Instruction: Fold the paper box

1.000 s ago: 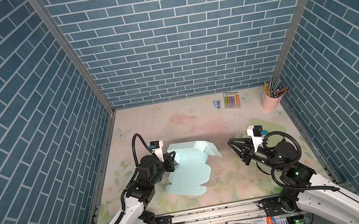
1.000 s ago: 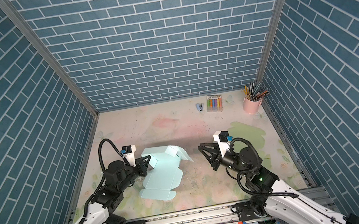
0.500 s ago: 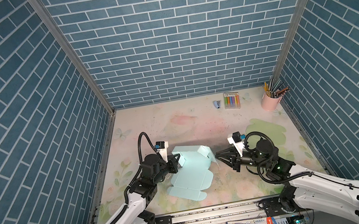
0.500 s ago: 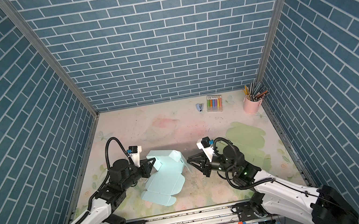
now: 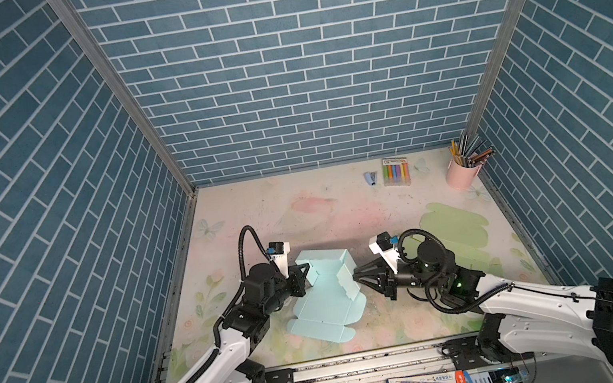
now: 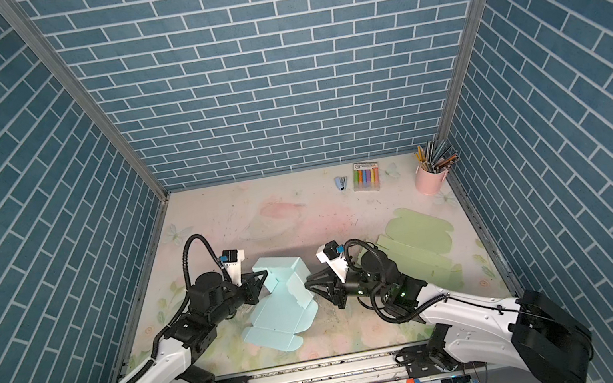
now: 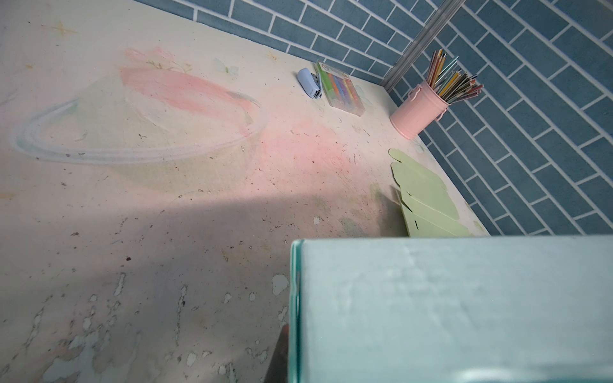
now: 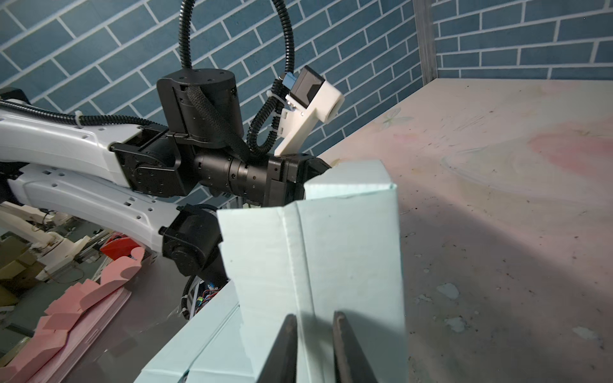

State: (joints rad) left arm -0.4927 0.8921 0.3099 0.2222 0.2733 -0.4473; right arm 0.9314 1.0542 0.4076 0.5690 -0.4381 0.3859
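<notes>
The box lies on the counter near the front, between the two arms. It is pale blue and only partly folded. The near part lies flat, and the far part stands up like a wall.

The left jaws are shut on the left end of that wall. I think they pinch it so the wall does not fall and the box does not slide when the other side gets pushed. The left arm reaches in low from the front left, with its wrist turned toward the middle.

The right jaws are open just a little and hold nothing. Their two fingers point at the right end of the wall, close to a crease. I cannot tell if the tips touch the paper. I think they are there to push or pinch the next flap. The right arm comes in low from the front right, stretched out nearly flat toward the box.

A green sheet lies flat behind the right arm, apart from the box.
</notes>
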